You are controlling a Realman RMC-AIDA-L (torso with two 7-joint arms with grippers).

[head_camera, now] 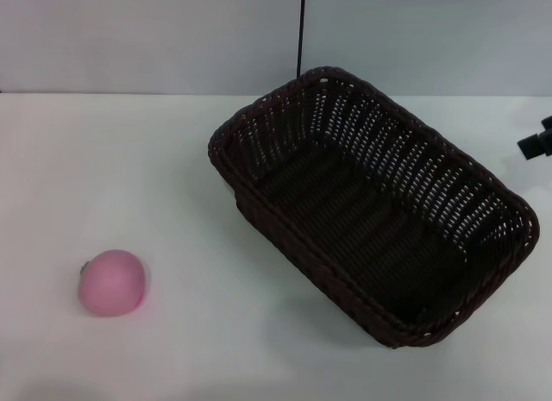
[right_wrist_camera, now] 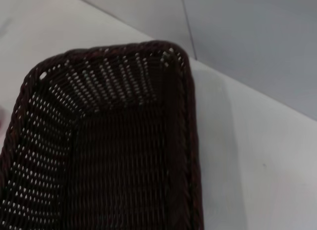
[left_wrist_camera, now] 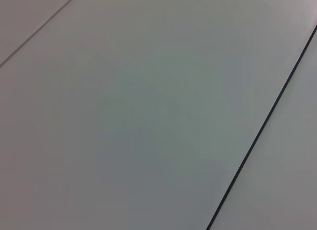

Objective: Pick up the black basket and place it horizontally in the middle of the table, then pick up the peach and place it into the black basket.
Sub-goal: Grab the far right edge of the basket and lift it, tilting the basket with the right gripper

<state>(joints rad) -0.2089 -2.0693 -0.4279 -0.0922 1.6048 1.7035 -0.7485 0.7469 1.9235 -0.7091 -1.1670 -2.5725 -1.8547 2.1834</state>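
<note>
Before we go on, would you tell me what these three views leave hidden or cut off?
- Right gripper: head view shows only a dark piece at the edge; open or shut is unclear.
- Left gripper: in no view; the left wrist view shows only a plain surface.
- Black basket: the right wrist view cuts off all but one end.
- Peach: its underside is hidden against the table in the head view.

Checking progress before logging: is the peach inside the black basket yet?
No, the peach sits on the table, well apart from the empty black basket.
</note>
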